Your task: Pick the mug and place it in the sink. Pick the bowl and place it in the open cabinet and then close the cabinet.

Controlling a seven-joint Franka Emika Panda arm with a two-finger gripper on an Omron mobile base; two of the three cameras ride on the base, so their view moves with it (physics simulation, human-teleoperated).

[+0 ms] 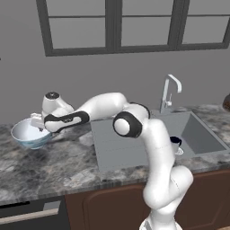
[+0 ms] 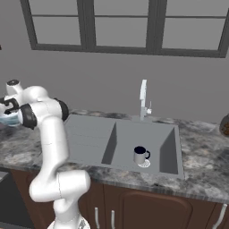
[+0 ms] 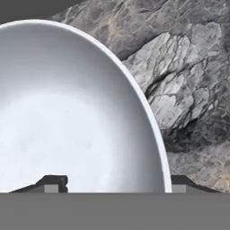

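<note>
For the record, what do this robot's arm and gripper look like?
The arm is a glossy white run of rounded, tube-like segments with dark grey-black joint bands at the elbow and near the wrist, and a dark round cap on top of the wrist. The gripper has two small dark, flat-topped finger tips. No cables show.

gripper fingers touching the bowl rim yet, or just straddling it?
Cannot tell. In the hand view the gripper straddles the bowl rim, one fingertip inside, one outside, but the tips are mostly cut off, so neither contact nor gap shows plainly.
</note>
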